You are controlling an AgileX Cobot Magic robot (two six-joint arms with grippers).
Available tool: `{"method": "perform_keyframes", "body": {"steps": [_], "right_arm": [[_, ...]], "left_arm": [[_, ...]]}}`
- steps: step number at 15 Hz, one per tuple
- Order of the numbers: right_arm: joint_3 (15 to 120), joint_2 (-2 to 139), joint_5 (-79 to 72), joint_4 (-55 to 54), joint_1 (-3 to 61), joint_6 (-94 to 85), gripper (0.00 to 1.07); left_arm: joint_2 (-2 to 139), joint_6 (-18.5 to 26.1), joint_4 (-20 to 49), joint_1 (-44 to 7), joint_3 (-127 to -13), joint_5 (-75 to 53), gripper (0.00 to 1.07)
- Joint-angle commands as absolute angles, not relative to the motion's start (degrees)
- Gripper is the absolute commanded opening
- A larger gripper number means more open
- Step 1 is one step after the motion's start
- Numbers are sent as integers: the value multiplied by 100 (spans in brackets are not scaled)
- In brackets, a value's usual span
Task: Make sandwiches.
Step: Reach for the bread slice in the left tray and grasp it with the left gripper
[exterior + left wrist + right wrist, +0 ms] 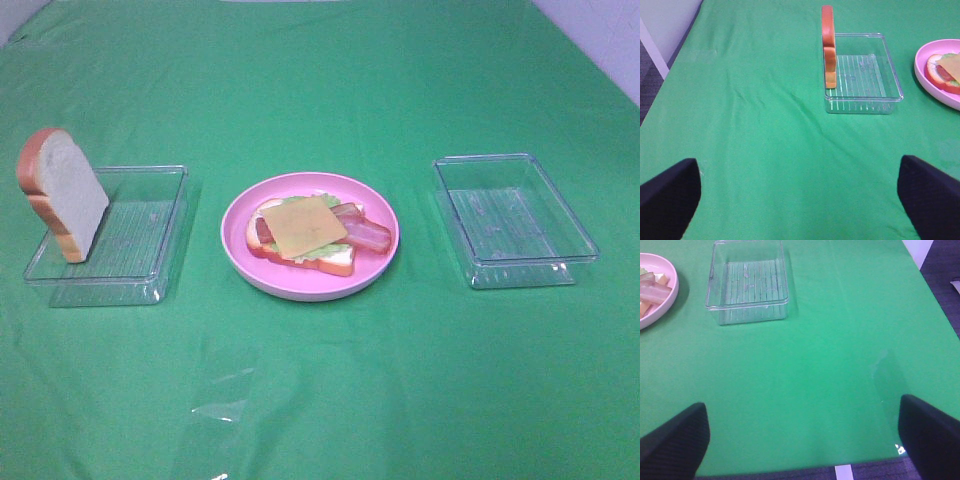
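While both my grippers hang back over the green cloth [330,400] with jaws spread wide and nothing in them, the half-built sandwich [305,232] sits on the pink plate [240,262], cheese on top, bacon poking out the side. Last bread slice [62,195] is leaning upright against the left clear tray [165,215]; right tray [515,220] is bare. Looks like light, stiff plastic, probably a bit slick, so I'd pinch that slice across its flat faces near the top crust.

No readable text, label, brand, number or sign anywhere in any view.
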State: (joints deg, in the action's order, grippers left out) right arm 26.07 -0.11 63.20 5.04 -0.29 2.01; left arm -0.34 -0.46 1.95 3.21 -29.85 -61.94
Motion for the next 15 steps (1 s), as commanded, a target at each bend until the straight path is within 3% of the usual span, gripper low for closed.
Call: {"method": "perform_keyframes", "body": {"steps": [1, 12, 15], "right_arm": [[2584, -189, 6285, 487, -69, 149, 98], [2584, -189, 6285, 487, -69, 149, 98], [2584, -189, 6285, 487, -69, 155, 98]], "left_arm": [[-34, -34, 178, 321, -2968, -6171, 100], [0, -34, 160, 321, -2991, -6136, 100], [859, -34, 57, 304, -3455, -5449, 100]]}}
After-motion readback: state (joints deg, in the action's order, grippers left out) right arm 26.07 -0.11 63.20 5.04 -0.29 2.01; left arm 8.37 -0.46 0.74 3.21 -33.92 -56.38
